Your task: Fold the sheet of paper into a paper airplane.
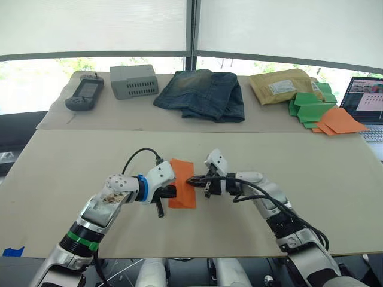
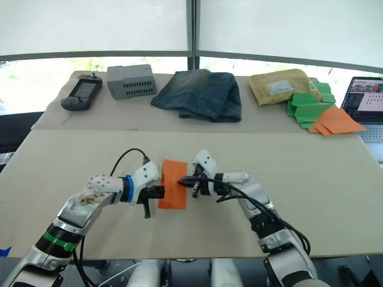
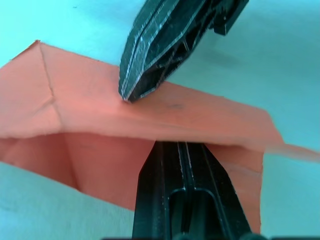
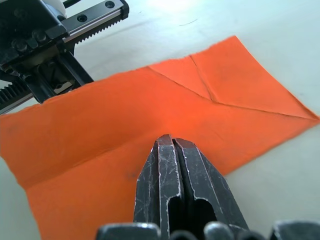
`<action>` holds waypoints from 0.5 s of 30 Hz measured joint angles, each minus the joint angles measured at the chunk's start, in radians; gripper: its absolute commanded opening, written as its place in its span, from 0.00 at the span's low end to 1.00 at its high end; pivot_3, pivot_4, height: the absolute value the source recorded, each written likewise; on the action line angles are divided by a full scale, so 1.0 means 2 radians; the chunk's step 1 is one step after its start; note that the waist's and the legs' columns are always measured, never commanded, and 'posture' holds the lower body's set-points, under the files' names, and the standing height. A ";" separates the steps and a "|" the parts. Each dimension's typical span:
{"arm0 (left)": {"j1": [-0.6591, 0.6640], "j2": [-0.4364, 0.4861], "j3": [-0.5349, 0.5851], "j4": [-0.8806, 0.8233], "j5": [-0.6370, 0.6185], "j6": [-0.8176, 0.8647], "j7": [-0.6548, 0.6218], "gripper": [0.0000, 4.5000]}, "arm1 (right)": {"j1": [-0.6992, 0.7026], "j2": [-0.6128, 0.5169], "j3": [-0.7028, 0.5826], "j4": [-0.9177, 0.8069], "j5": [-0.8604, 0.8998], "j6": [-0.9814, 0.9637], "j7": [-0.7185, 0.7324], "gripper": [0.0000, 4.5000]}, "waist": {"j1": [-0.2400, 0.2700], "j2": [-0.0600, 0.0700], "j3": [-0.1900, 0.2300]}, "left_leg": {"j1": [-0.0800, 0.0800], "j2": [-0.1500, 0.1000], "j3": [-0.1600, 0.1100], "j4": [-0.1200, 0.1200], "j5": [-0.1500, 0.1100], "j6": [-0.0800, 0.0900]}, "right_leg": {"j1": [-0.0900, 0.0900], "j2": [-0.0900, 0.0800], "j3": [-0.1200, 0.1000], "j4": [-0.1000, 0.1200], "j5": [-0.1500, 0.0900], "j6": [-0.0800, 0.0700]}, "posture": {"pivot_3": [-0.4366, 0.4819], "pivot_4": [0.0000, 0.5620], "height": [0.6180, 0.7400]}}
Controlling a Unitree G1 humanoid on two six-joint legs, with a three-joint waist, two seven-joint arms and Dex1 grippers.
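Observation:
The sheet of paper, bright orange and folded into a narrow creased strip, lies flat at the middle of the near table. My left gripper meets its left edge with fingers shut. In the left wrist view its fingertips are tucked under the raised upper flap. My right gripper comes in from the right, shut, and its tip rests on top of the paper. The right gripper's tip also presses the flap in the left wrist view. I cannot tell whether the left fingers pinch any layer.
On the far table stand a handheld device, a grey box, folded jeans, a tan envelope, green paper pieces and orange folded pieces. A laptop sits at the far right.

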 measured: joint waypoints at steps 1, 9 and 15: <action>0.008 0.003 0.008 -0.002 -0.004 -0.004 0.000 0.00 | -0.003 0.000 0.003 0.004 -0.006 -0.004 0.001 0.01 | -0.001 0.000 0.000 | 0.000 0.000 0.000 0.000 0.000 0.000 | 0.000 0.000 0.000 0.000 0.000 0.000 | 0.48 0.27 0.80; 0.026 0.006 0.133 -0.002 -0.086 -0.059 -0.009 0.00 | -0.031 0.003 0.017 0.033 -0.027 -0.005 0.004 0.01 | 0.002 0.000 0.000 | 0.000 0.000 0.000 0.000 0.000 0.000 | -0.001 -0.001 0.000 0.000 -0.001 -0.002 | 0.48 0.27 0.80; 0.002 -0.028 0.117 -0.002 -0.089 -0.067 0.007 0.00 | -0.031 0.002 0.018 0.031 -0.032 -0.005 0.003 0.01 | 0.004 0.000 0.000 | 0.000 0.000 0.000 0.000 0.000 0.000 | 0.000 -0.001 0.000 0.000 0.000 -0.001 | 0.48 0.27 0.80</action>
